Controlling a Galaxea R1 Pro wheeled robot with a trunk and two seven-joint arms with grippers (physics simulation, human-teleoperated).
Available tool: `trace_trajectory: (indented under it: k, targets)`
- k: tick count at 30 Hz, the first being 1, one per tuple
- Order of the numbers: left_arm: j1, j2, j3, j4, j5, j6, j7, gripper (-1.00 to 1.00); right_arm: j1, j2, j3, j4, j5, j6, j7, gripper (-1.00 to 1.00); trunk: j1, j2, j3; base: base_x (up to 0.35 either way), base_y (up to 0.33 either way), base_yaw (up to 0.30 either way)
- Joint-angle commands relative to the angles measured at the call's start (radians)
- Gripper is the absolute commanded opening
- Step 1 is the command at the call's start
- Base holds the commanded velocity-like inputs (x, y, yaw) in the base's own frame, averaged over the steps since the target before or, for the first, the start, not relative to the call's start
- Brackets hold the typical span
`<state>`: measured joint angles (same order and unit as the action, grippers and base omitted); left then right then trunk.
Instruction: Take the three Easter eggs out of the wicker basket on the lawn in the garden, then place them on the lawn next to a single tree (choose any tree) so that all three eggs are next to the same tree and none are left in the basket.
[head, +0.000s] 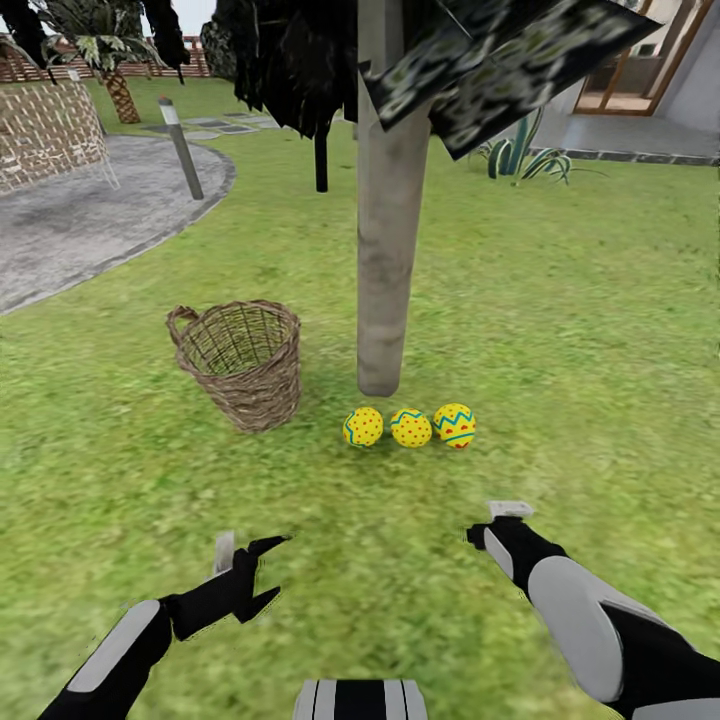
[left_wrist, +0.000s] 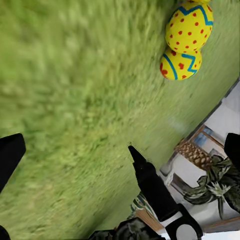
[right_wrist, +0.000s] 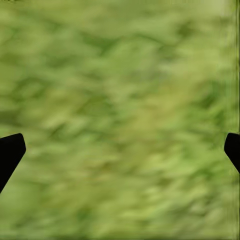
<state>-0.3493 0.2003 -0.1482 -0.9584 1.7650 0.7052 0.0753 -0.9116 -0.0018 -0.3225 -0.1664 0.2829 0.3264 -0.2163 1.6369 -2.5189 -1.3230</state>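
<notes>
Eggs (head: 410, 427) are shown laid beside the tree (head: 390, 250), basket (head: 243, 362) apparently emptied, both grippers spread and unladen.

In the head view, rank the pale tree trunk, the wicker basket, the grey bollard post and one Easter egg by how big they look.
1. Pale tree trunk, largest.
2. Wicker basket.
3. Grey bollard post: it stands far back by the patio, so its true size against the basket is unsure.
4. Easter egg, smallest; all three eggs look about alike.
</notes>
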Motion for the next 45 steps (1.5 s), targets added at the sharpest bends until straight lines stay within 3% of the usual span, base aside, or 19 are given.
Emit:
trace_trajectory:
  k: [1,4,5,8,11,17,18,19,21,28,45]
  targets:
    - [0.000,0.018,-0.004,0.000,-0.004,0.000,0.011,1.00,0.005,-0.007,-0.006,0.000,0.010,0.006,0.016,1.00,-0.001,0.000,0.003,0.000,0.000,0.000]
    - [0.000,0.047,-0.006,0.002,-0.105,0.001,0.014,1.00,0.029,-0.020,-0.006,-0.001,0.013,0.003,0.101,1.00,-0.002,0.001,0.015,0.000,0.000,0.000]
    - [0.001,0.052,-0.006,0.003,-0.197,0.001,0.015,1.00,0.040,-0.028,-0.005,-0.004,0.014,0.001,0.142,1.00,-0.002,0.001,0.019,0.000,0.000,0.000]
    - [0.003,0.055,-0.005,0.004,-0.296,-0.001,0.015,1.00,0.046,-0.034,-0.003,-0.004,0.015,0.001,0.165,1.00,-0.004,0.002,0.030,0.000,0.000,0.000]
    - [0.007,0.058,-0.001,0.066,-0.335,-0.001,0.013,1.00,0.075,-0.033,-0.003,0.001,0.033,0.000,0.175,1.00,-0.005,0.002,0.042,0.000,0.000,0.000]
    - [0.007,0.057,-0.005,0.105,-0.351,-0.001,0.013,1.00,0.160,-0.032,-0.004,0.002,0.039,-0.061,0.176,1.00,-0.008,0.004,0.065,0.000,0.000,0.000]
    - [0.007,0.057,-0.006,0.106,-0.363,-0.001,0.013,1.00,0.170,-0.032,-0.004,0.002,0.039,-0.071,0.176,1.00,-0.008,0.004,0.069,0.000,0.000,0.000]
    - [0.007,0.056,-0.006,0.108,-0.401,-0.001,0.013,1.00,0.191,-0.031,-0.004,0.002,0.039,-0.082,0.176,1.00,-0.009,0.004,0.073,0.000,0.000,0.000]
    - [0.007,0.054,-0.007,0.110,-0.443,-0.001,0.011,1.00,0.213,-0.031,-0.004,0.002,0.038,-0.099,0.176,1.00,-0.010,0.005,0.081,0.000,0.000,0.000]
    - [0.007,0.053,-0.007,0.114,-0.466,0.002,0.010,1.00,0.268,-0.029,-0.004,0.022,0.041,-0.187,0.175,1.00,-0.013,0.006,0.108,0.000,0.000,0.000]
    - [0.011,0.050,-0.012,0.173,-0.466,0.007,0.012,1.00,0.326,-0.030,-0.004,0.055,0.042,-0.201,0.172,1.00,-0.020,0.010,0.173,0.000,0.000,0.000]
